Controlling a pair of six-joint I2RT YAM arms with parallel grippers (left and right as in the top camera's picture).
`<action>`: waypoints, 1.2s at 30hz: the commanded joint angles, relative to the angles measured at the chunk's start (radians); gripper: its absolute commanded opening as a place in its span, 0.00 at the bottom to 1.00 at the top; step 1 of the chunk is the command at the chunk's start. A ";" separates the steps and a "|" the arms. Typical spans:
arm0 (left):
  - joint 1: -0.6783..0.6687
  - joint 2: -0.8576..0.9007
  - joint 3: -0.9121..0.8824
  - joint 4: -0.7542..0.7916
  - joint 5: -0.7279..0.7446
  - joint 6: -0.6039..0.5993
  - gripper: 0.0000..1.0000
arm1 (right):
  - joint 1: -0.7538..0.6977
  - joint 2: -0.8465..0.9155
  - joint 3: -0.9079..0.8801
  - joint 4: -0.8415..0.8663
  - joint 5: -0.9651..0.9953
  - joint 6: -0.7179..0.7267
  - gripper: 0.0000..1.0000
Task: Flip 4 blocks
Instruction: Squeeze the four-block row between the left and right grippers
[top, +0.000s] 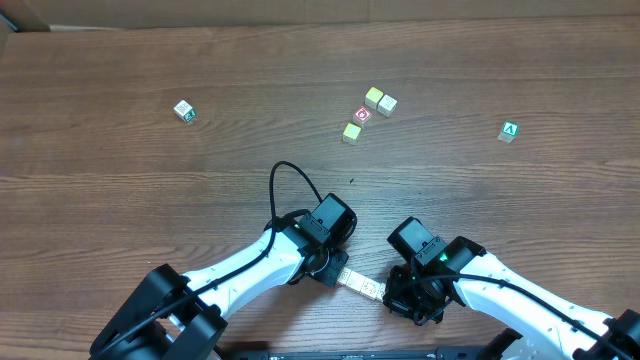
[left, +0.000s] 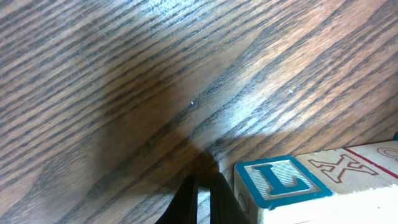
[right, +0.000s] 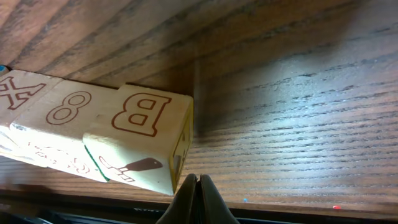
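You've got a big wood table, mostly bare, w/ both arms down at the near edge. The left arm and right arm angle in toward each other. The blocks sit in one touching row right between them, prob so each arm can work from its own end.

Your left gripper is pressed together w/ nothing in it, tip just beside the L end. Your right gripper is same deal: closed to a point, empty, just in front of the B end. IMO closed tips are for tipping cubes over, not grabbing.

Readable tops: blue-framed L block, red X block, 8 block, B block. B's side has a green-edged brownish pic, can't tell what. Far off, the green A cube and red-circle cube look like bystanders.
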 joint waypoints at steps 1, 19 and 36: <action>0.013 0.044 -0.039 -0.006 -0.045 0.078 0.04 | 0.005 0.001 0.002 0.003 -0.010 0.015 0.04; 0.013 0.044 -0.039 0.021 -0.010 0.188 0.04 | 0.016 0.001 0.002 0.010 -0.024 0.042 0.04; 0.013 0.044 -0.039 0.036 -0.013 0.211 0.04 | 0.083 0.001 0.002 0.024 0.055 0.107 0.04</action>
